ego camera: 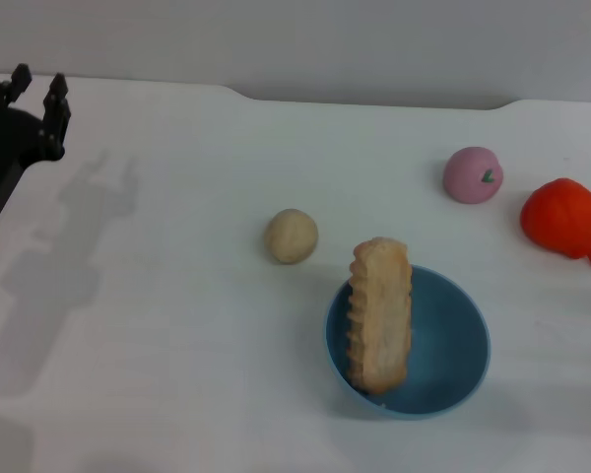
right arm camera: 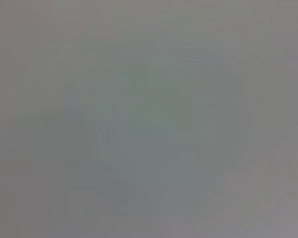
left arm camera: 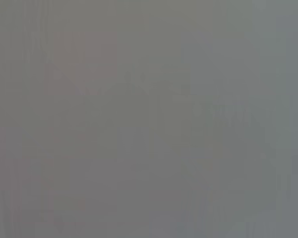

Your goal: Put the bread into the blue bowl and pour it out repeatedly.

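Observation:
In the head view the bread (ego camera: pixel 380 313), a long tan loaf with a ridged side, lies in the blue bowl (ego camera: pixel 453 345) with its far end resting over the rim. The bowl stands upright on the white table, right of centre and near the front. My left gripper (ego camera: pixel 38 90) is far off at the table's back left corner, raised, open, with nothing between its black fingers. The right gripper is out of view. Both wrist views show only a plain grey blur.
A small round beige ball (ego camera: pixel 292 236) sits just behind and left of the bowl. A pink round fruit (ego camera: pixel 473 174) and a red-orange object (ego camera: pixel 563 218) lie at the back right. The white table (ego camera: pixel 158 325) has a back edge near the wall.

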